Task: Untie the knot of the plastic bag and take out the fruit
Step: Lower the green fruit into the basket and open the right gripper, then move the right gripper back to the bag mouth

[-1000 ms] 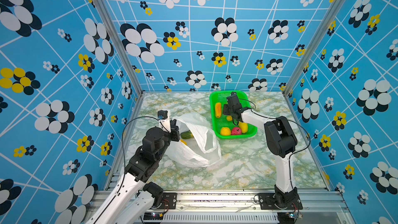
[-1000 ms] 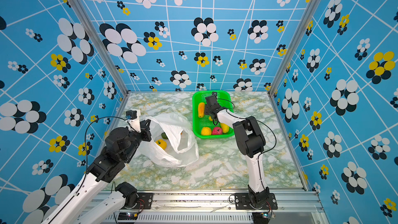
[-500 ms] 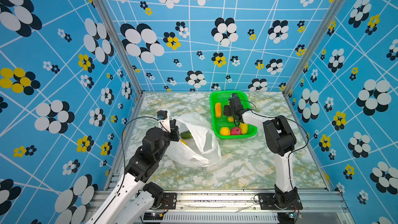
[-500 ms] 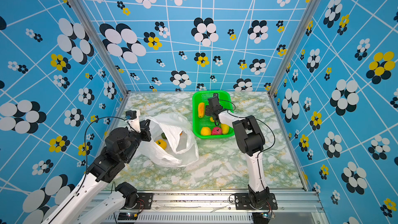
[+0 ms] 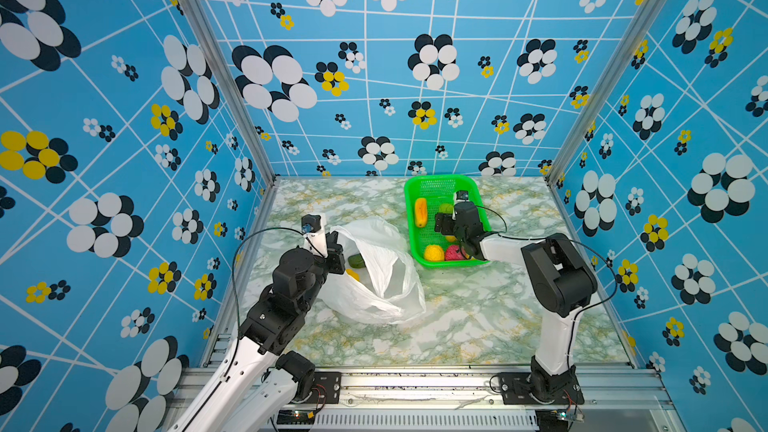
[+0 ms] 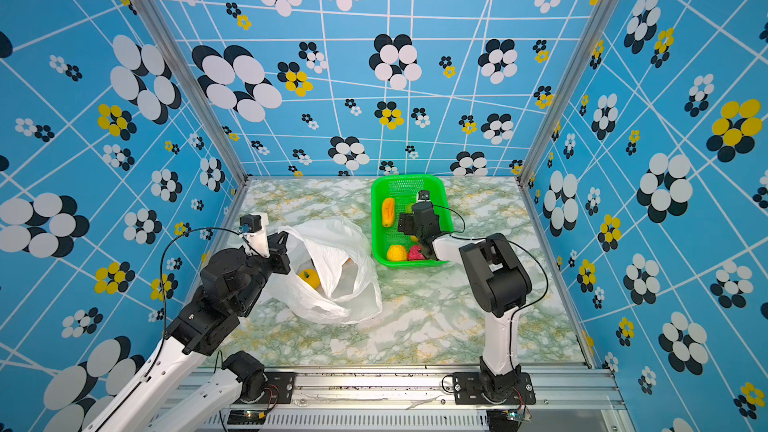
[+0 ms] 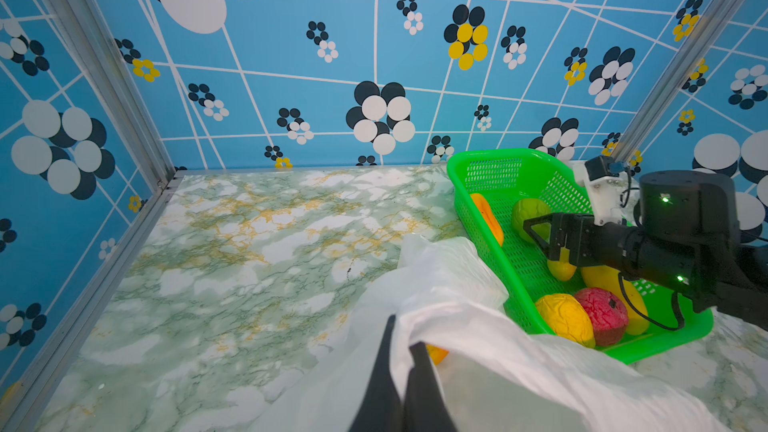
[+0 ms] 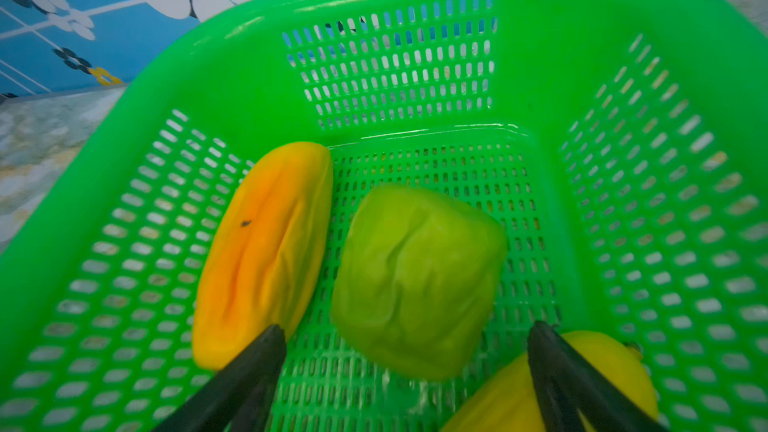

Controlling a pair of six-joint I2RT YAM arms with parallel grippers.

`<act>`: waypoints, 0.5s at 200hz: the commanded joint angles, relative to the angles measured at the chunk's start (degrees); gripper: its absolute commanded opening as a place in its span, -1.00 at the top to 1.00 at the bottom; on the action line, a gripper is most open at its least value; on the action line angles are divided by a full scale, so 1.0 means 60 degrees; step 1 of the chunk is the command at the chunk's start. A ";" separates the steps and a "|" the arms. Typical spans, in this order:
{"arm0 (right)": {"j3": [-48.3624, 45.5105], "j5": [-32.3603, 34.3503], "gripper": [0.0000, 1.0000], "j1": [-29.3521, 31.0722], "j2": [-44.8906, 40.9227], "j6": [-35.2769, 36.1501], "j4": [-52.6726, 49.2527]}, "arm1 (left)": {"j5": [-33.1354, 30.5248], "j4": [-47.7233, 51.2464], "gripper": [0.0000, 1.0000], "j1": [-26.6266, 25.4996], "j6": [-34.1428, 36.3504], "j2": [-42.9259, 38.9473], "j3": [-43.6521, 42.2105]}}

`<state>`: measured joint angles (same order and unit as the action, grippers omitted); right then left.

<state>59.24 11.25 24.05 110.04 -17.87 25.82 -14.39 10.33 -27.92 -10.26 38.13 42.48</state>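
Note:
The white plastic bag [image 5: 376, 280] [image 6: 332, 284] lies open-mouthed on the marble table, and no knot shows. My left gripper [image 5: 336, 249] [image 7: 405, 334] is shut on the bag's rim [image 7: 449, 309]. Inside the bag a green fruit [image 5: 356, 260] and a yellow fruit [image 6: 309, 278] show. My right gripper [image 5: 442, 222] [image 8: 405, 328] hangs open inside the green basket [image 5: 440, 182]. Just beyond its fingertips, untouched, lies a green fruit [image 8: 415, 280]. An orange oblong fruit [image 8: 262, 251] and a yellow fruit [image 8: 615, 363] flank it.
At the basket's near end lie a yellow bumpy fruit [image 5: 433, 252] [image 7: 565, 317] and a red bumpy one [image 5: 454, 252] [image 7: 604, 315]. The basket [image 6: 407, 179] stands at the back right, close to the rear wall. Patterned walls enclose the table [image 5: 478, 317] on three sides.
My right gripper's jaws have spread wider inside the basket. The left arm and the bag have stayed in place.

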 commanded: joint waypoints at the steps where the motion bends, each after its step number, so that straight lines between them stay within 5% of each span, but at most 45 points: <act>1: -0.0908 0.0032 -0.84 0.0245 -0.1208 0.0404 0.1446 | -0.0118 0.0063 1.00 -0.0017 -0.0091 0.0029 -0.0049; 39: -0.2169 0.0050 -0.77 0.1810 -0.3739 0.1462 0.1662 | -0.0080 0.0091 1.00 -0.0014 -0.0062 0.0149 0.0068; 100: -0.4488 -0.0950 0.07 0.5006 -0.7390 0.3159 0.1931 | 0.0040 0.0139 1.00 -0.0027 -0.0076 0.0178 0.0157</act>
<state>36.03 8.23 50.83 72.58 -3.42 38.39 -14.37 10.52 -27.92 -10.46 39.22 42.48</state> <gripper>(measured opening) 0.514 0.039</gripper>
